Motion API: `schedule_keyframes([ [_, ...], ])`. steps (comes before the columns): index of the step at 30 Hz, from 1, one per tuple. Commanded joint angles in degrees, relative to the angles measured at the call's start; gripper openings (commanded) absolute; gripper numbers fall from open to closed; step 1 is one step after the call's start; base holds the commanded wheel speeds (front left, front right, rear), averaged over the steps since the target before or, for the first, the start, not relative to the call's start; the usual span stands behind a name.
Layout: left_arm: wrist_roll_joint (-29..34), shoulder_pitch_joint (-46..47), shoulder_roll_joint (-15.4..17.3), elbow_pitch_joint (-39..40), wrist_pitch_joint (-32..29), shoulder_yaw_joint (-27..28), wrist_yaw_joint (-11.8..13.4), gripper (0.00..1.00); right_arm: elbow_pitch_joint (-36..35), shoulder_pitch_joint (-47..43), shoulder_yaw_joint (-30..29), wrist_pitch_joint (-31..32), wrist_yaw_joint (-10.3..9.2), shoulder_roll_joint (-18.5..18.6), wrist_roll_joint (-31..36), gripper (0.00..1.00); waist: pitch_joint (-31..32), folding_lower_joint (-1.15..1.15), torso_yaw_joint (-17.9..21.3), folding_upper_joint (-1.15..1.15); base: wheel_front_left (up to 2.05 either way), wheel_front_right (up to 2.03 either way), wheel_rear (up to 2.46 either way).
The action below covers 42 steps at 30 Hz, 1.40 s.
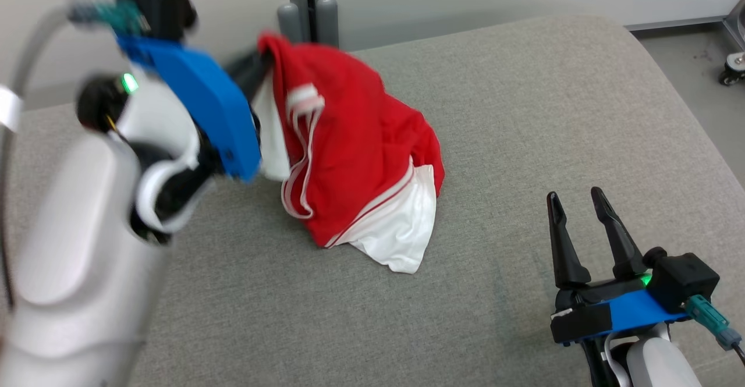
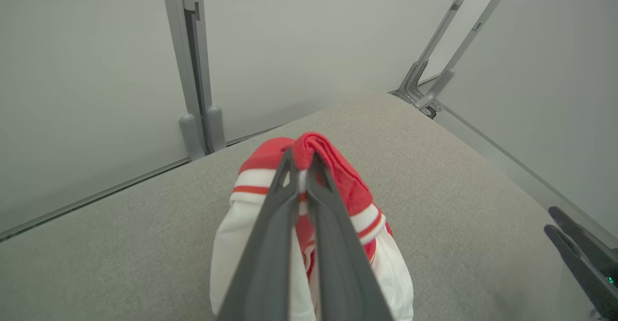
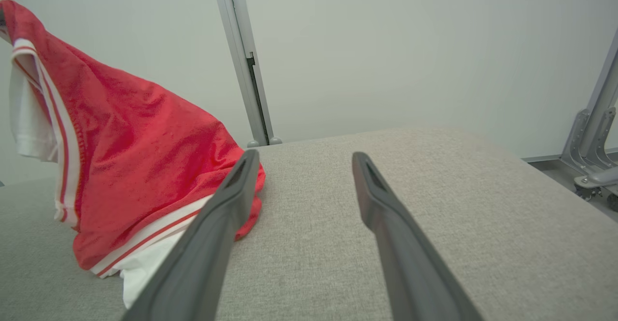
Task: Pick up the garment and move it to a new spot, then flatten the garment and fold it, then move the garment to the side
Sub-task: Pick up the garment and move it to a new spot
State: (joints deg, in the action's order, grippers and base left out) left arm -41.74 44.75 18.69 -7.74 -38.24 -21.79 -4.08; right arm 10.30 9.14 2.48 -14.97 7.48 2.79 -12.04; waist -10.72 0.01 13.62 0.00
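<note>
Head view: the red-and-white sports garment (image 1: pixel 355 160) hangs tent-like near the far edge of the grey cushion (image 1: pixel 553 113), long axis slanting from its pinched top down to the hem on the cushion. That top is clamped in the left tool (image 2: pixel 301 159); the right tool (image 1: pixel 579 201) sits spread wide, empty. Lifting until the hem clears should prevent dragging.

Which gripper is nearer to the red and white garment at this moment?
Left. The left gripper is shut on the garment, holding its top edge up in a peak. The right gripper is open, apart from the garment, over the grey surface to its right.
</note>
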Motion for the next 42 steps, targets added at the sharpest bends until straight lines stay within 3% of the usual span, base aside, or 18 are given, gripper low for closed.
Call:
schedule_keyframes([
  [1, 0.9, -4.4, -0.9, -3.0, 3.3, -1.1, -0.4, 0.00, -0.2, 0.6, 0.2, -0.3, 0.03, 0.2, -0.3, 1.00, -0.3, -0.01, 0.3, 0.00, 0.00, 0.00, 0.00],
  [5, 3.7, -11.2, -2.9, -11.3, 11.6, -2.9, 0.2, 0.00, -0.4, 1.1, 0.0, -0.3, 0.03, 0.2, -0.3, 1.00, -0.9, -0.01, 0.4, 0.00, 0.00, 0.00, 0.00],
  [6, 4.9, -12.4, -3.4, -13.4, 13.7, -3.6, 0.7, 0.62, -0.4, 1.1, 0.0, -0.3, 0.03, 0.2, -0.2, 1.00, -0.9, -0.01, 0.4, 0.00, 0.00, 0.00, 0.00],
  [7, 6.3, -13.4, -3.7, -15.3, 15.7, -4.4, 0.9, 1.00, -0.5, 1.0, -0.1, -0.3, 0.03, 0.2, 0.0, 1.00, -0.9, -0.01, 0.3, 0.00, 0.00, 0.00, 0.00],
  [10, 6.5, -15.0, -5.2, -18.2, 19.2, -4.5, 1.6, 1.00, -0.6, 0.8, -0.4, -0.3, 0.03, 0.2, 0.3, 1.00, -0.8, -0.01, 0.0, 0.00, 0.00, 0.00, 0.00],
  [18, 5.9, -21.5, -9.1, -16.5, 37.9, -2.5, -0.1, 1.00, -0.7, -1.0, -2.4, -0.3, 0.03, 0.2, 1.9, 1.00, 0.8, -0.01, -3.6, 0.00, 0.00, 0.00, 0.00],
  [25, 7.0, -28.8, -7.3, -12.5, 50.8, 0.6, 0.0, 1.00, -0.8, -2.7, -3.0, 0.7, 0.03, 0.2, 3.5, 1.00, 3.4, -0.01, -6.3, 0.00, 0.00, 0.00, 0.00],
  [33, 12.1, -37.3, -4.8, -5.3, 53.4, 7.9, 3.7, 1.00, -1.6, -4.8, -3.3, 2.3, 0.03, 0.2, 4.2, 1.00, 6.0, -0.01, -7.2, 0.00, 0.00, 0.00, 0.00],
  [42, 16.0, -44.8, -4.7, -2.6, 53.5, 12.1, 5.0, 1.00, -1.0, -6.9, -3.6, 4.4, 0.03, 0.2, 5.3, 1.00, 7.6, -0.01, -8.0, 0.00, 0.00, 0.00, 0.00],
])
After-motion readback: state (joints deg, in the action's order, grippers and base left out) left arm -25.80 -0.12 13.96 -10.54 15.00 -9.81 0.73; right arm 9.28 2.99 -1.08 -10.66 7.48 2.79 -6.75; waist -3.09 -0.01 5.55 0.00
